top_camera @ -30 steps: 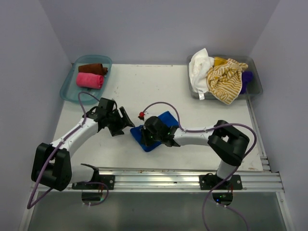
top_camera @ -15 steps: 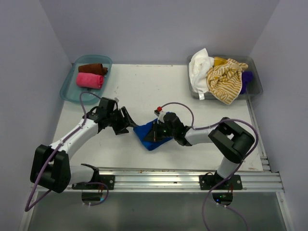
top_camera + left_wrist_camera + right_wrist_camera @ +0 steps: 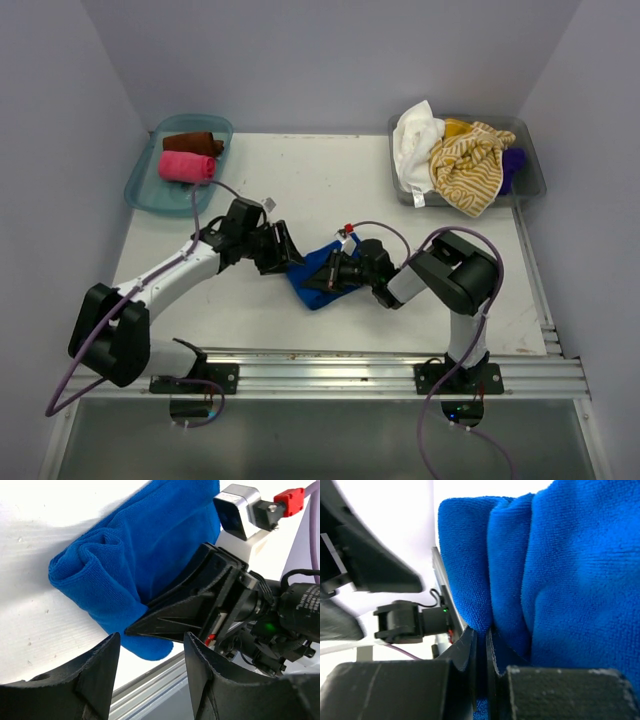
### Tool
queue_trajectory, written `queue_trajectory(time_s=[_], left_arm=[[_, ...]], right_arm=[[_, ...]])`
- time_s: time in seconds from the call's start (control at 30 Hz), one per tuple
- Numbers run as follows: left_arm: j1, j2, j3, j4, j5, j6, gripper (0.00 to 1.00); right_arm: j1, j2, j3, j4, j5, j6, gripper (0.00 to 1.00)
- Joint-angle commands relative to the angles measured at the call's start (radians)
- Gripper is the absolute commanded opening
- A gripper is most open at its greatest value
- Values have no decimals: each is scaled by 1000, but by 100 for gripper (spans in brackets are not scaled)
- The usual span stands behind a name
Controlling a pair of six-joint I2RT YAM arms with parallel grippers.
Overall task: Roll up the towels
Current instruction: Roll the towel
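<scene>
Clamping blue towel (image 3: 125, 555) by its edge, right tool (image 3: 137, 626) faces left tool (image 3: 151, 642), jaws apart

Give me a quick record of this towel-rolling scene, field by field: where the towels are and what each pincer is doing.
blue towel: mid-table, partly rolled
right pincer: shut on a fold of the blue towel
left pincer: open, at the roll's end, not gripping
left tray: pink roll and brown roll
right tray: unrolled heap of white towel, yellow striped towel, purple towel
</scene>
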Motion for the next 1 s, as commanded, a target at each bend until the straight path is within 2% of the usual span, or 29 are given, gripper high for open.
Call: queue_trajectory(time_s=[0.0, 0.63, 0.97], left_arm=[[-3, 30, 45, 54, 27, 45, 57], [-8, 171, 86, 175, 81, 85, 56], [-12, 250, 99, 235, 102, 93, 55]], right_arm=[[-13, 0, -19, 130, -25, 52, 0], [-61, 122, -100, 429, -27, 207, 0], [-81, 175, -127, 503, -25, 234, 0]])
